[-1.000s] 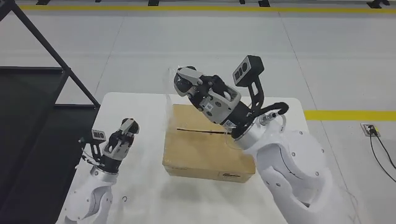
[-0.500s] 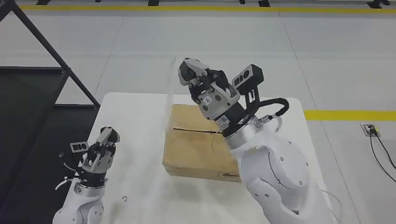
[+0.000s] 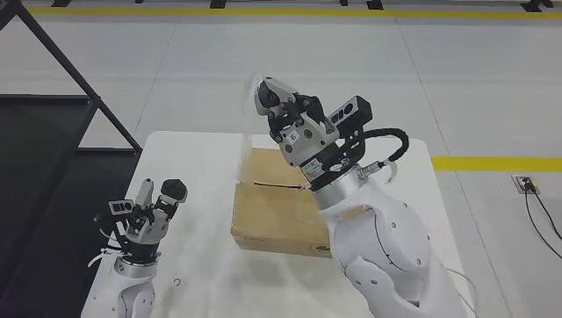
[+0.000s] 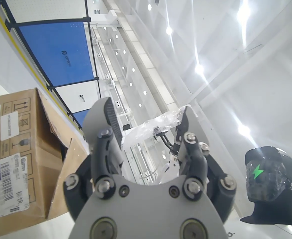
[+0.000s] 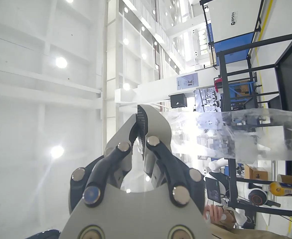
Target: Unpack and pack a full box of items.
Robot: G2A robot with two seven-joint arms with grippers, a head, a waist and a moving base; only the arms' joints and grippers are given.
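A brown cardboard box [image 3: 277, 217] lies in the middle of the white table [image 3: 198, 155]; a dark slit runs along its top seam. Above the box's far left corner my right gripper [image 3: 268, 90] is raised, shut on a strip of clear tape [image 3: 243, 142] that hangs down to the box. In the right wrist view the clear tape [image 5: 225, 133] stretches sideways from the shut right gripper [image 5: 141, 119]. My left gripper [image 3: 159, 191] is near the table's left edge, pointing upward, open and holding nothing. The left wrist view shows the box [image 4: 16, 150], whose corner flap is lifted a little.
A black metal rack [image 3: 53, 98] stands just left of the table. A small dark ring [image 3: 177, 283] lies on the table near the front left. Bare tabletop lies between the left arm and the box.
My left gripper drew back from the box toward the table's left edge and opened upward. My right gripper lifted slightly higher with the tape, and its arm swung in over the box.
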